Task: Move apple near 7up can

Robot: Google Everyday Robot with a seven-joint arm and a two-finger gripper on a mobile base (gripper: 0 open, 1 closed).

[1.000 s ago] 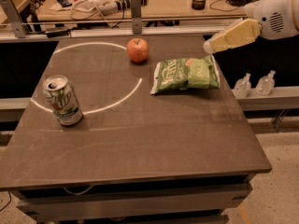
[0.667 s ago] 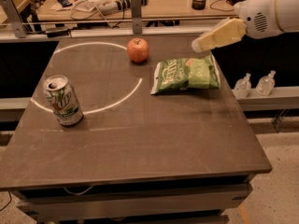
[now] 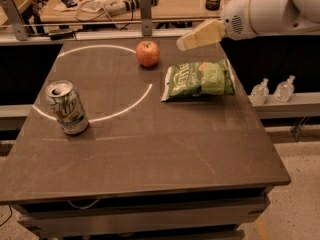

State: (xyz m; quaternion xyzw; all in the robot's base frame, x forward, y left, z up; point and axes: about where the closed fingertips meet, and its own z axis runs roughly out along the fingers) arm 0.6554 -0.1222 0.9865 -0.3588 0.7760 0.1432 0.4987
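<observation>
The red-orange apple (image 3: 148, 53) sits on the dark table near its back edge. The silver and green 7up can (image 3: 67, 107) stands upright at the table's left side, well apart from the apple. My gripper (image 3: 186, 42) comes in from the upper right on a white arm. It hangs in the air a little to the right of the apple and above the chip bag's far end. It holds nothing.
A green crinkled chip bag (image 3: 198, 79) lies right of the apple. A white arc (image 3: 131, 102) is marked on the table top (image 3: 165, 149). Two small clear bottles (image 3: 272, 89) stand on a ledge to the right. A cluttered bench (image 3: 120, 1) runs behind.
My gripper and arm have moved left, from above the table's right side to a spot close beside the apple. The apple, can and bag have not moved.
</observation>
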